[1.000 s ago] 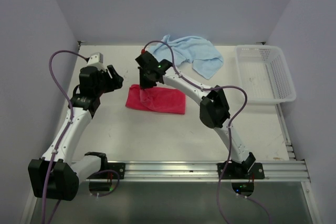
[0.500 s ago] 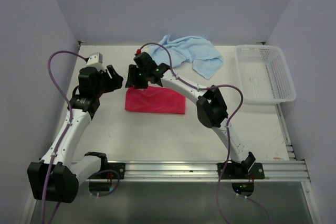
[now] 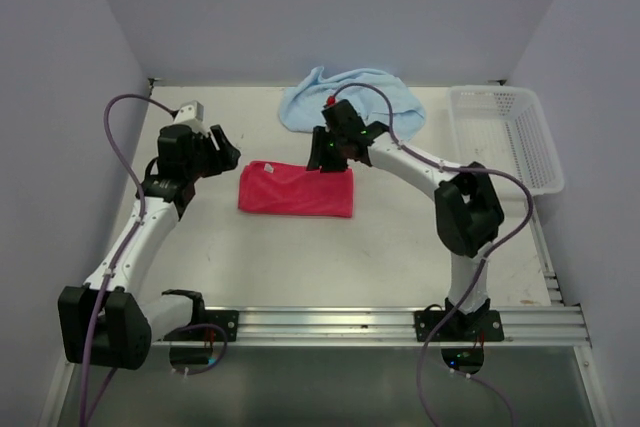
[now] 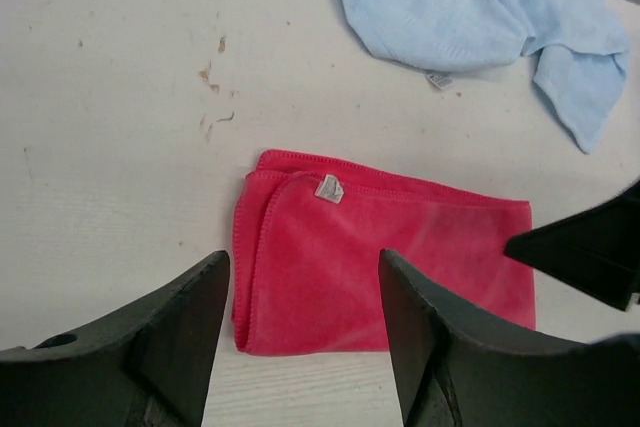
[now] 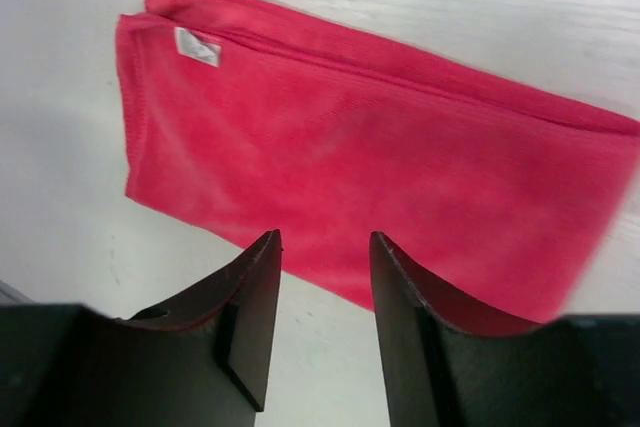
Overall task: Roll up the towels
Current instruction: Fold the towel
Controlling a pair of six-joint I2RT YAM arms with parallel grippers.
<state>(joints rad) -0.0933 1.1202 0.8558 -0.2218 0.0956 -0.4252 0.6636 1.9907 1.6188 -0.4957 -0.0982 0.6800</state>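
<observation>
Since the red towel (image 3: 296,190) looks limp (folded, mid-frame), pinch 1 short edge; left gripper (image 4: 302,259), right gripper (image 5: 325,239) gape empty.

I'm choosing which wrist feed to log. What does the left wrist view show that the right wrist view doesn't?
Left wrist only: the crumpled light blue terry-cloth towel, brown stains on the white table, and the left arm's jaws, open. Right wrist only: the right arm's jaws seen from behind, open over the towel. Both: the folded red-pink terry-cloth towel with its small white tag.
</observation>
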